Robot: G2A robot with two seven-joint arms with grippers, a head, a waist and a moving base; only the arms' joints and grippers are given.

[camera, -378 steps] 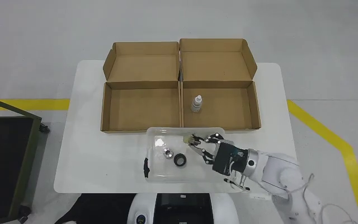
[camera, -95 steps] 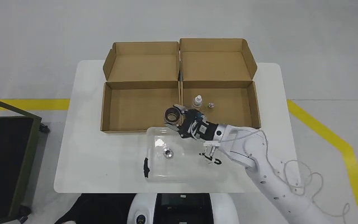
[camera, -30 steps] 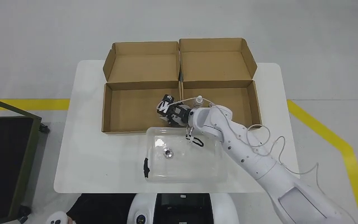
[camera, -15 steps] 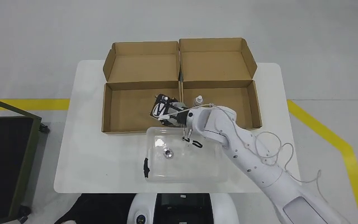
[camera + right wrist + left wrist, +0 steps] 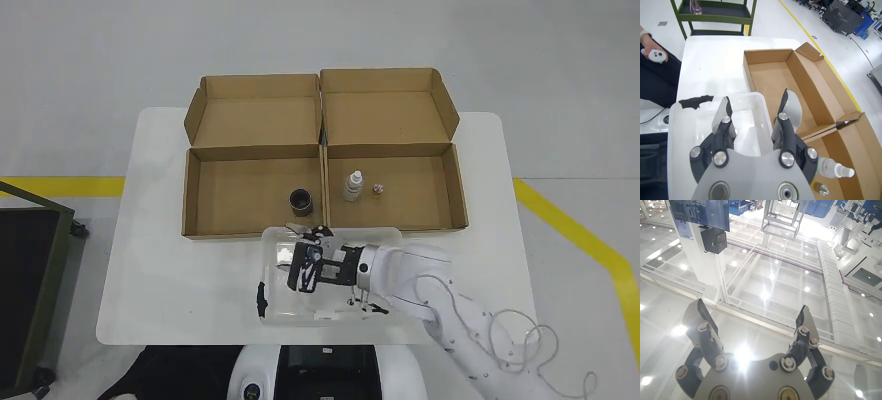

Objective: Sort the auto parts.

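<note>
A black ring part (image 5: pixel 300 202) stands in the left cardboard box (image 5: pixel 230 195), near its right wall. The right cardboard box (image 5: pixel 430 195) holds a small white bottle (image 5: pixel 352 185) and a small metal part (image 5: pixel 378 187). My right gripper (image 5: pixel 303 265) hangs open over the left half of the clear plastic bin (image 5: pixel 330 233), with nothing between its fingers. In the right wrist view the right gripper (image 5: pixel 756 103) stands over the bin (image 5: pixel 696 121), with the left box (image 5: pixel 772 79), the bottle (image 5: pixel 832 169) and the metal part (image 5: pixel 820 188) beside it. My left gripper (image 5: pixel 752 306) is open, pointing at the ceiling.
Both boxes have their lids (image 5: pixel 260 100) folded back toward the far table edge. The white table (image 5: pixel 160 270) has bare room left of the bin. A green cart (image 5: pixel 30 290) stands off the table's left side.
The right gripper has let go of the black ring in the left box and has drawn back over the clear bin, now open.
</note>
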